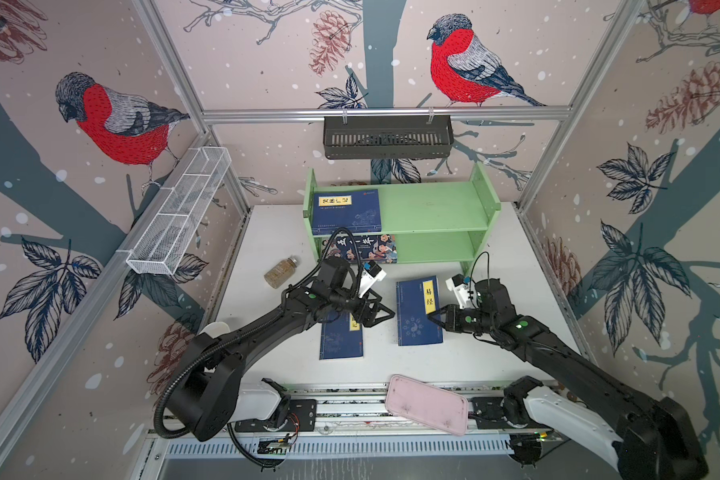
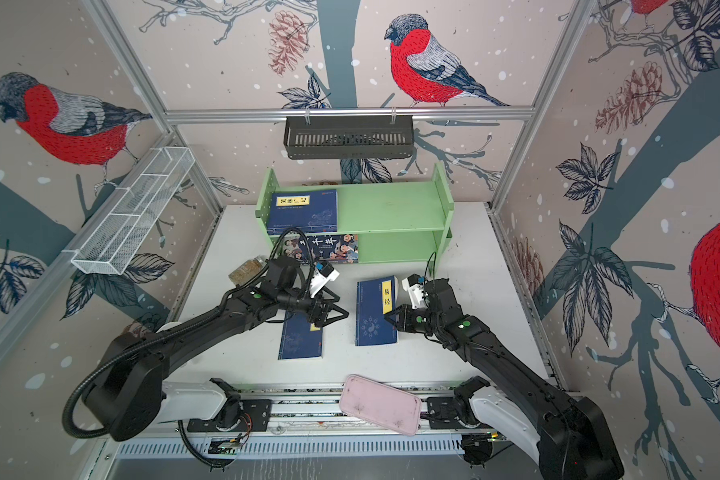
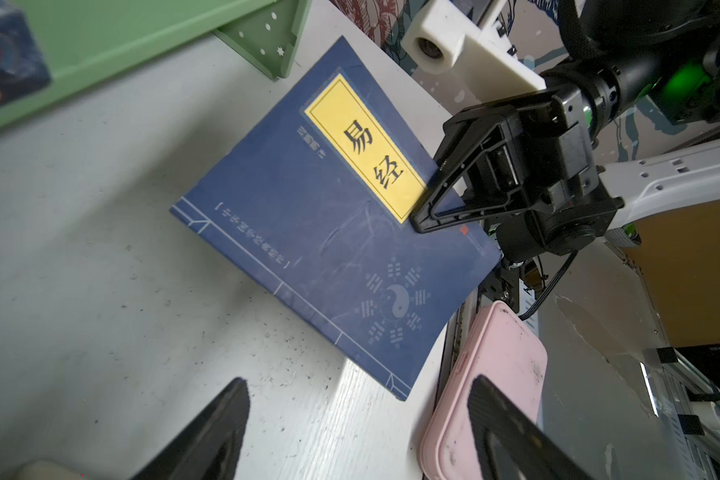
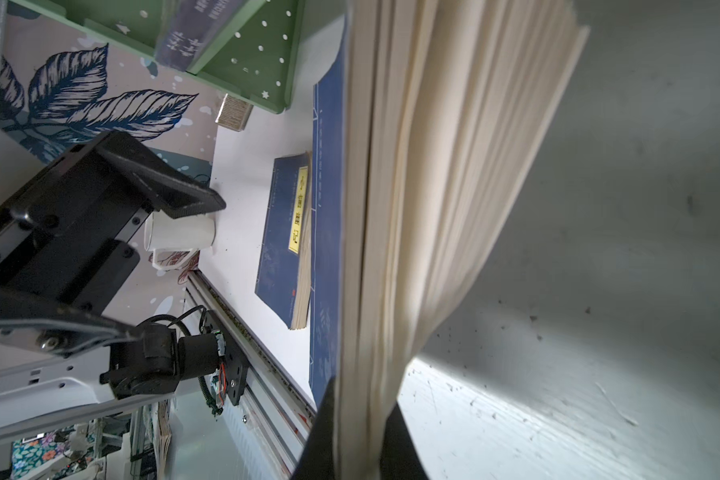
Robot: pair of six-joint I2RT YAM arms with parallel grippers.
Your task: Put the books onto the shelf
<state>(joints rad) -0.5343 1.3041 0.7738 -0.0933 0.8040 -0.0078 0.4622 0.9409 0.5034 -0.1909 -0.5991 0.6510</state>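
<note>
**Right end effector [image 1: 432, 318] squeezes one blue book**

The right end effector is shut tight on the edge of the held blue book [image 1: 416, 316]. This book is held above the white counter [image 1: 391, 368], in front of the green shelf [image 1: 433, 208]. In the right wrist view its cream pages fan out beside the jaws. The left end effector [image 1: 385, 309] is wide open and holds nothing.

Four books can be seen. Three are blue with yellow labels and one has cartoon people on it.
- The top blue book [image 1: 346, 210] lies flat at the left end of the shelf's upper level.
- The cartoon book [image 1: 366, 247] lies on the lower level, right under it.
- The low blue book [image 1: 341, 343] lies on the counter, partly under the left arm. It is near the held blue book but not touching it.

There are two arms. The left arm reaches from its base to the middle, and its end effector points at the held blue book. The right arm reaches in from the right and bends at the wrist, so its end effector points left.

There is also one pink tray [image 1: 427, 409], one brown jar [image 1: 281, 272] on its side and one white cup [image 4: 179, 232].
</note>
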